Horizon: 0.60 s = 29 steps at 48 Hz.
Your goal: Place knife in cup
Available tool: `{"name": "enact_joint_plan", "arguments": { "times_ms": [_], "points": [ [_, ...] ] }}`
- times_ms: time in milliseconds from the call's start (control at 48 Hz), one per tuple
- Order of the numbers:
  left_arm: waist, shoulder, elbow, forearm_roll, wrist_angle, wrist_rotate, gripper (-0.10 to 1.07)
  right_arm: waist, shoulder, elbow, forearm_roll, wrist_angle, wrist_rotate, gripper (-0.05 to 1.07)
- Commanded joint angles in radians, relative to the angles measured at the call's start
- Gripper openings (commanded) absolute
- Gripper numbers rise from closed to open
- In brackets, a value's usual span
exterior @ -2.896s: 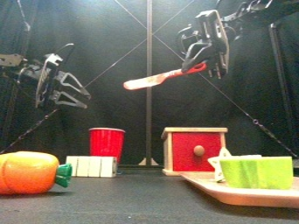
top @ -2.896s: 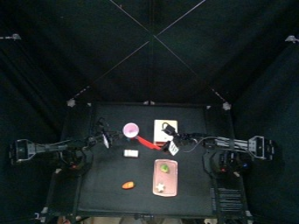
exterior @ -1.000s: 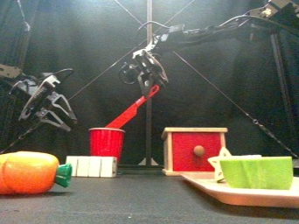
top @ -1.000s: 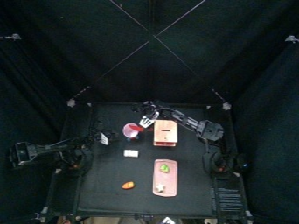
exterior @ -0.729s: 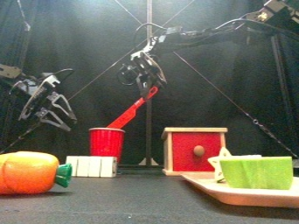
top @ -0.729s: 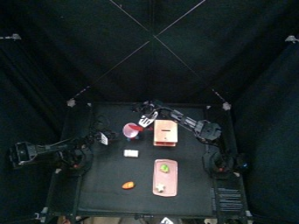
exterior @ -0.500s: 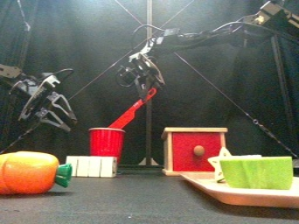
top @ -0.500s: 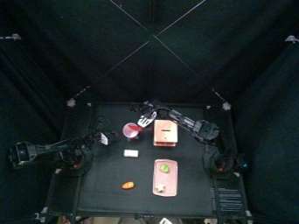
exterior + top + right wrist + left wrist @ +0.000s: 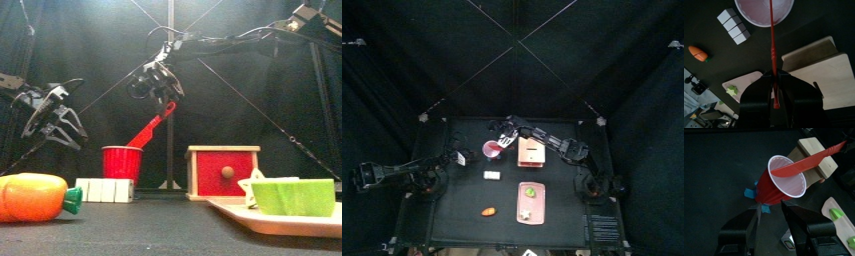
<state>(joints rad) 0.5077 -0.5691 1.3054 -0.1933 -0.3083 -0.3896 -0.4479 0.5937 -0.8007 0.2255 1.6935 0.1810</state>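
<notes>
The red knife (image 9: 150,125) hangs slanted, handle up, in my right gripper (image 9: 162,98), which is shut on its handle. The blade tip sits at the mouth of the cup (image 9: 122,162). In the right wrist view the knife (image 9: 771,40) runs edge-on from my gripper (image 9: 774,89) to the cup's pale inside (image 9: 764,11). In the left wrist view the blade (image 9: 807,160) lies across the cup's rim (image 9: 777,185). My left gripper (image 9: 54,115) is open and empty, left of the cup and above it. From above, the cup (image 9: 492,151) sits left of centre.
A box (image 9: 222,172) with a red front stands right of the cup. A pink tray (image 9: 267,217) with a green piece (image 9: 294,196) is at the front right. An orange carrot (image 9: 34,197) and a white block (image 9: 104,190) lie at the front left.
My right gripper carried the knife from high on the right across to the cup and tilted it blade down. In the last second it edged slightly left. The left arm sank a little.
</notes>
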Motion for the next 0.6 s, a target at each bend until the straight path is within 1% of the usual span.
{"name": "enact_joint_plan", "arguments": {
  "times_ms": [0, 208, 375, 583],
  "points": [
    [-0.002, 0.000, -0.012, 0.002, -0.003, 0.002, 0.77, 0.000, -0.026, -0.029, 0.002, 0.002, -0.002, 0.58],
    [-0.002, 0.000, -0.012, 0.003, -0.003, 0.002, 0.77, 0.003, -0.026, -0.034, -0.015, 0.002, -0.002, 0.68],
    [-0.002, 0.000, -0.012, 0.003, -0.003, 0.002, 0.77, 0.011, -0.026, -0.048, -0.057, 0.011, -0.002, 0.77],
    [-0.002, 0.000, -0.012, 0.002, -0.003, 0.002, 0.77, 0.015, -0.026, -0.054, -0.064, 0.048, 0.002, 0.79]
  ]
}}
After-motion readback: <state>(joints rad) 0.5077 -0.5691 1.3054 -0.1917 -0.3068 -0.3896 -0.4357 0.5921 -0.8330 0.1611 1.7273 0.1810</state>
